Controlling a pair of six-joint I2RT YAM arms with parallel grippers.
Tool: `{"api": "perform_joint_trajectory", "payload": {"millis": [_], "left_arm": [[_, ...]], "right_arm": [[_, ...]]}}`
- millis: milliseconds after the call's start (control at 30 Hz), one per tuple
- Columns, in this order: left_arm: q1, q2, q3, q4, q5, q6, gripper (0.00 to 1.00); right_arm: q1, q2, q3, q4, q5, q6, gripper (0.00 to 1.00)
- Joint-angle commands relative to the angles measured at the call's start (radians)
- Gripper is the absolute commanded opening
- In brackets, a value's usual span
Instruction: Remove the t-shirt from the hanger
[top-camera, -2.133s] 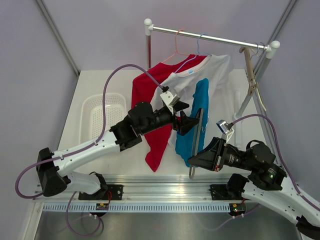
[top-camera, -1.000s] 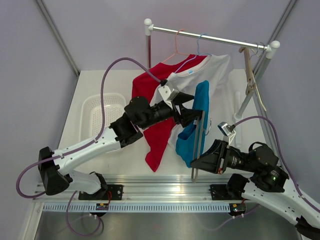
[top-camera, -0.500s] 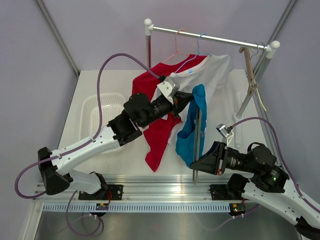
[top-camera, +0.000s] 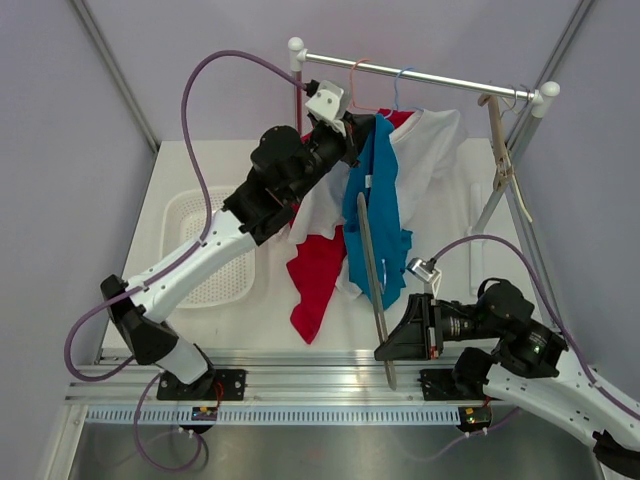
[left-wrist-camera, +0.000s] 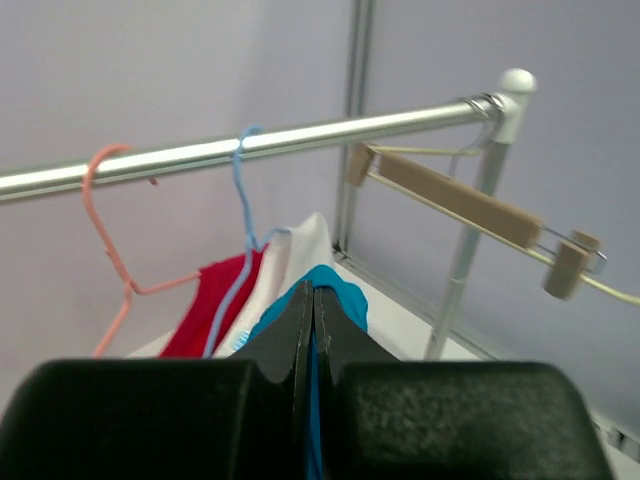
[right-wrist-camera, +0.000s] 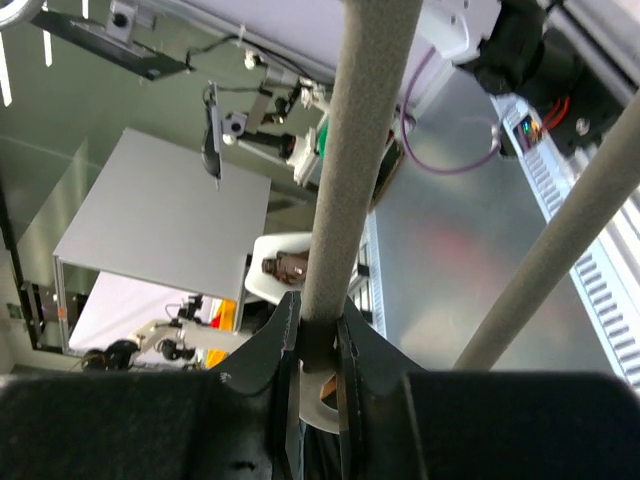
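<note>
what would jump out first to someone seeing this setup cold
The left gripper, high up by the rail, is shut on a bright blue t-shirt that drapes down the middle of the overhead view. Below it, toward the arms' bases, the right gripper clamps a long grey hanger.

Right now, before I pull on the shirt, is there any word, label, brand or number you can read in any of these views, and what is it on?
No text can be read in any view.
Too small to read: the white tag on the blue t-shirt.
Too small to read: markings on the small boards by the arm bases.
No print shows on the grey hanger.
</note>
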Motion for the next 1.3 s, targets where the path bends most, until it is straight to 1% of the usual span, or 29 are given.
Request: {"api": "perform_joint_trajectory", "payload": {"millis": [0, 33, 100, 133, 200, 233, 267, 333, 367, 400, 467, 500, 567, 600, 633, 700, 733, 767, 867, 933, 1000, 1033, 1067, 1133, 1167, 1200, 1267], "left_arm": [[0.069, 0.063, 0.122, -0.026, -0.003, -0.063, 0.0], [0.095, 0.066, 0.129, -0.032, 0.013, -0.092, 0.0], [0.1, 0.027, 0.095, -0.029, 0.071, -0.131, 0.0], [0.094, -0.016, 0.048, -0.023, 0.123, -0.155, 0.0], [0.087, -0.065, 0.0, -0.005, 0.157, -0.175, 0.0], [0.073, -0.09, -0.021, -0.003, 0.166, -0.181, 0.0], [0.067, -0.142, -0.066, 0.001, 0.181, -0.204, 0.0], [0.044, -0.197, -0.115, 0.0, 0.189, -0.215, 0.0], [0.036, -0.229, -0.146, 0.0, 0.183, -0.235, 0.0], [0.028, -0.303, -0.214, 0.001, 0.183, -0.249, 0.0], [0.016, -0.38, -0.288, 0.0, 0.188, -0.299, 0.0], [0.016, -0.468, -0.371, -0.002, 0.186, -0.315, 0.0], [0.016, -0.565, -0.454, -0.006, 0.174, -0.361, 0.0], [0.016, -0.657, -0.489, -0.017, 0.174, -0.373, 0.0], [0.016, -0.697, -0.54, -0.031, 0.175, -0.384, 0.0], [0.016, -0.779, -0.578, -0.081, 0.178, -0.415, 0.0], [0.016, -0.847, -0.597, -0.095, 0.18, -0.418, 0.0], [0.016, -0.88, -0.601, -0.16, 0.178, -0.421, 0.0], [0.016, -0.987, -0.611, -0.263, 0.181, -0.415, 0.0], [0.016, -1.027, -0.612, -0.31, 0.189, -0.416, 0.0], [0.016, -1.076, -0.63, -0.357, 0.197, -0.421, 0.0], [0.016, -1.095, -0.641, -0.364, 0.201, -0.424, 0.0], [0.016, -1.13, -0.65, -0.377, 0.2, -0.427, 0.0], [0.016, -1.159, -0.673, -0.394, 0.194, -0.419, 0.0], [0.016, -1.172, -0.678, -0.413, 0.185, -0.407, 0.0], [0.016, -1.19, -0.689, -0.423, 0.178, -0.401, 0.0], [0.016, -1.202, -0.698, -0.451, 0.168, -0.381, 0.0]], "right_arm": [[0.006, 0.001, 0.065, -0.05, -0.101, -0.019, 0.0], [0.005, -0.017, 0.1, -0.067, -0.106, -0.048, 0.0], [0.004, -0.044, 0.146, -0.116, -0.097, -0.078, 0.0], [0.004, -0.066, 0.196, -0.128, -0.086, -0.112, 0.0], [0.004, -0.081, 0.258, -0.208, -0.017, -0.166, 0.0], [0.004, -0.087, 0.324, -0.231, 0.008, -0.228, 0.0], [0.004, -0.088, 0.35, -0.242, 0.061, -0.25, 0.0], [0.004, -0.096, 0.398, -0.248, 0.133, -0.311, 0.0], [0.004, -0.097, 0.404, -0.248, 0.222, -0.324, 0.0], [0.004, -0.097, 0.409, -0.271, 0.279, -0.339, 0.0], [0.005, -0.078, 0.401, -0.292, 0.406, -0.373, 0.0], [0.004, -0.067, 0.392, -0.289, 0.437, -0.373, 0.0], [0.004, -0.019, 0.363, -0.268, 0.486, -0.372, 0.0], [0.004, -0.002, 0.35, -0.262, 0.502, -0.373, 0.0], [0.004, 0.034, 0.346, -0.256, 0.515, -0.375, 0.0], [0.003, 0.073, 0.338, -0.24, 0.534, -0.367, 0.0], [0.003, 0.097, 0.333, -0.231, 0.532, -0.361, 0.0], [0.003, 0.102, 0.323, -0.201, 0.531, -0.352, 0.0], [0.003, 0.126, 0.297, -0.182, 0.578, -0.341, 0.0], [0.0, 0.168, 0.286, -0.159, 0.606, -0.344, 0.0], [-0.011, 0.212, 0.28, -0.124, 0.597, -0.339, 0.0], [-0.05, 0.256, 0.272, -0.105, 0.573, -0.332, 0.0], [-0.081, 0.278, 0.266, -0.063, 0.502, -0.324, 0.0], [-0.176, 0.317, 0.246, -0.023, 0.424, -0.283, 0.0], [-0.28, 0.327, 0.237, 0.037, 0.335, -0.261, 0.0], [-0.326, 0.34, 0.235, 0.06, 0.298, -0.232, 0.0], [-0.409, 0.398, 0.258, 0.089, 0.24, -0.226, 0.0]]}}
